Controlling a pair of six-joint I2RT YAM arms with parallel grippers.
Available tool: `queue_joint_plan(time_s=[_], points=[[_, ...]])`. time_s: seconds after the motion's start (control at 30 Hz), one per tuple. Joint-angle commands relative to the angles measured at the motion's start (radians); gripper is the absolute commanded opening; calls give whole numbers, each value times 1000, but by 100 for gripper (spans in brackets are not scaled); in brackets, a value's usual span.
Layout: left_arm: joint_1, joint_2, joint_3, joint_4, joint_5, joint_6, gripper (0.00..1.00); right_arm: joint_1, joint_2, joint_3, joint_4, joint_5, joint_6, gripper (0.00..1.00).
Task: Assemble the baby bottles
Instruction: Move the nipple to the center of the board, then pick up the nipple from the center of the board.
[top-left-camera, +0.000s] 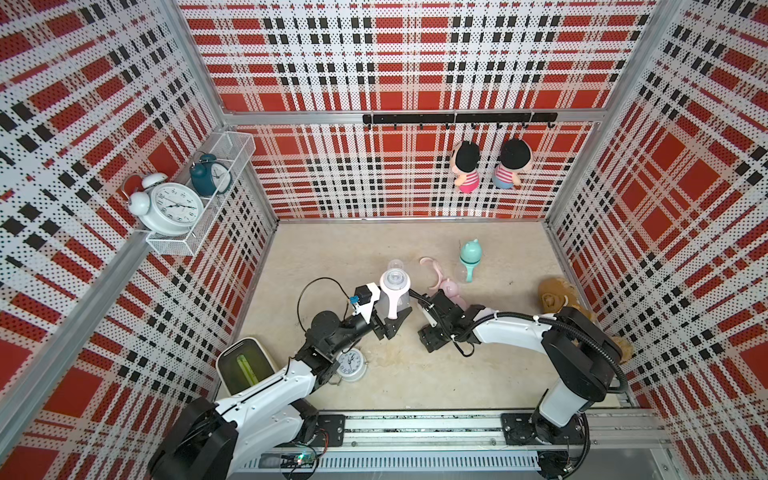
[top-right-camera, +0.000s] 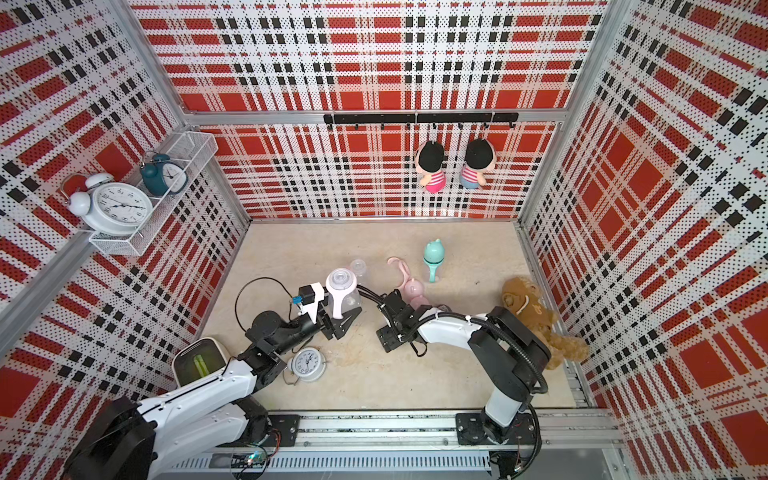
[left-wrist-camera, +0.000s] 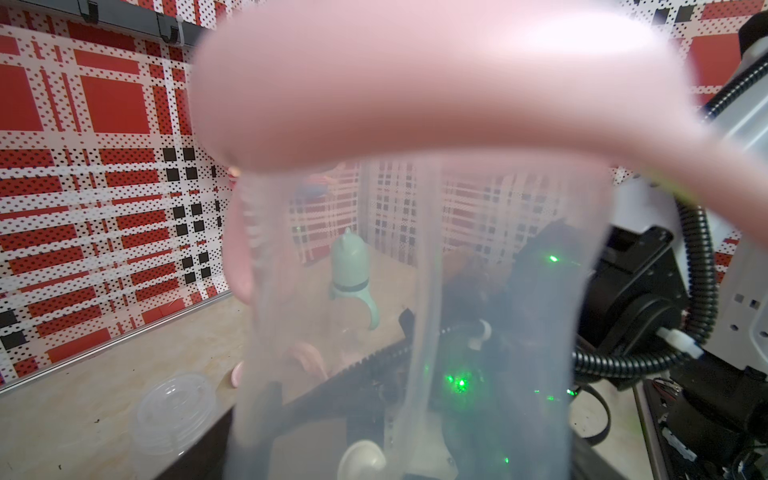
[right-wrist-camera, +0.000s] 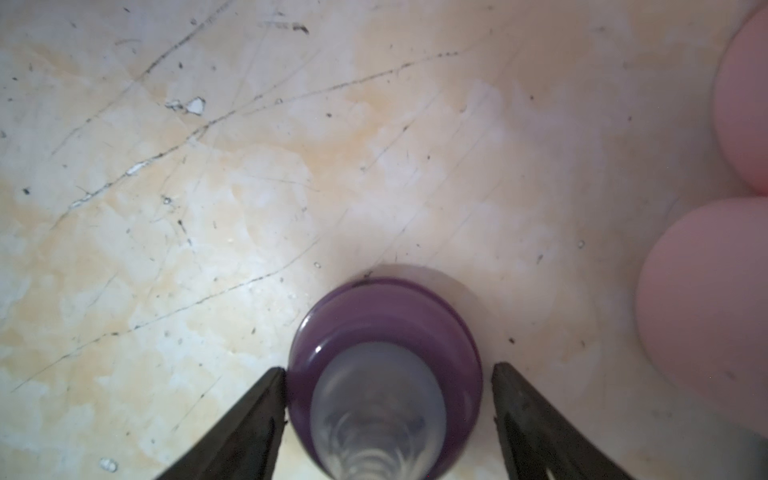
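My left gripper (top-left-camera: 392, 322) is shut on a clear baby bottle (top-left-camera: 395, 291) with a pink handled ring, holding it upright above the table. This bottle fills the left wrist view (left-wrist-camera: 415, 291). My right gripper (right-wrist-camera: 388, 374) stands open around a purple nipple collar (right-wrist-camera: 386, 332) on the table; one finger touches it and the other is apart. A pink eared cap (top-left-camera: 451, 287) and a pink two-handled ring (top-left-camera: 432, 270) lie just beyond. A teal bottle (top-left-camera: 469, 254) stands further back. A clear part (top-left-camera: 395, 264) sits behind the held bottle.
A brown plush toy (top-left-camera: 557, 295) lies against the right wall. A white alarm clock (top-left-camera: 351, 363) lies under the left arm, beside a white bin (top-left-camera: 245, 365). A wall shelf (top-left-camera: 174, 245) carries two clocks; two dolls (top-left-camera: 467, 166) hang at the back.
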Motion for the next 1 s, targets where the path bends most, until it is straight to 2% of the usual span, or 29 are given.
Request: queue_joint_plan(time_s=[0.0, 0.7, 0.97], points=[[-11, -7, 27, 14, -8, 9, 0, 6, -8, 39, -68, 3, -31, 81], [-18, 10, 36, 14, 2, 18, 0, 6, 78, 117, -135, -11, -63, 78], [-19, 6, 31, 14, -2, 19, 0, 6, 98, 117, -133, 0, -63, 72]])
